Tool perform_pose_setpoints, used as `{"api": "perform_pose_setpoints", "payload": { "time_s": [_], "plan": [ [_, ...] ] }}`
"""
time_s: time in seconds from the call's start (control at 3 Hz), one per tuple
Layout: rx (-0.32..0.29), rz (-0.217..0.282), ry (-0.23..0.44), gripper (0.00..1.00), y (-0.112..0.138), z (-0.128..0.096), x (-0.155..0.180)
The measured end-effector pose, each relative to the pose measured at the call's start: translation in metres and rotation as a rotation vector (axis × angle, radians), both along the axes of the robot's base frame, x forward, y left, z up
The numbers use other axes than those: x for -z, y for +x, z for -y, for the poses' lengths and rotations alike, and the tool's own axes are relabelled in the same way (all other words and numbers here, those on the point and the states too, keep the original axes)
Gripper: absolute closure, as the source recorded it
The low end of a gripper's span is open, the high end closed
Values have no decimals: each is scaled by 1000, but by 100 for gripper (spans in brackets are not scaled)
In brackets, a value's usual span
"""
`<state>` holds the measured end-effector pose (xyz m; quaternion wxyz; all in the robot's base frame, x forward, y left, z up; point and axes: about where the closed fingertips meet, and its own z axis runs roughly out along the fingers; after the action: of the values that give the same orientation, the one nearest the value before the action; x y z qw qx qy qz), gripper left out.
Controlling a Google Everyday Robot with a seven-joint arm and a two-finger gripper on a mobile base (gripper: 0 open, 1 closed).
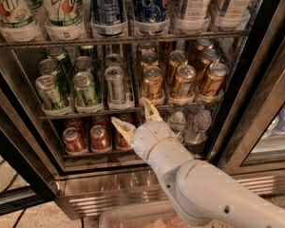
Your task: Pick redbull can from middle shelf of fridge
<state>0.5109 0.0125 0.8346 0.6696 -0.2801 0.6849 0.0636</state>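
The fridge [133, 184] stands open before me with wire racks of drinks. On the middle shelf [90, 112] stand green cans [50, 91] at left, slim silver-blue redbull cans [115, 83] in the middle lane, and gold cans [182, 82] at right. My gripper [135, 117] is open and empty. It sits just below the front edge of the middle shelf, slightly right of and below the front redbull can. One finger [150, 109] points up at the shelf edge, the other finger [122, 128] points left in front of the lower rack.
The top rack holds 7UP bottles [14, 11] and tall blue cans [106, 6]. The lower rack holds red cans [99, 137] and small water bottles [198, 125]. A dark door edge [256, 94] stands at right. A clear tray [128, 218] is at the bottom.
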Motion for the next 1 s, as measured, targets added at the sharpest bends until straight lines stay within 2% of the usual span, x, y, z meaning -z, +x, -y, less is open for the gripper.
{"api": "perform_pose_setpoints", "payload": {
  "time_s": [1.0],
  "plan": [
    [-5,37,5,47,32,-18,10]
  ]
}}
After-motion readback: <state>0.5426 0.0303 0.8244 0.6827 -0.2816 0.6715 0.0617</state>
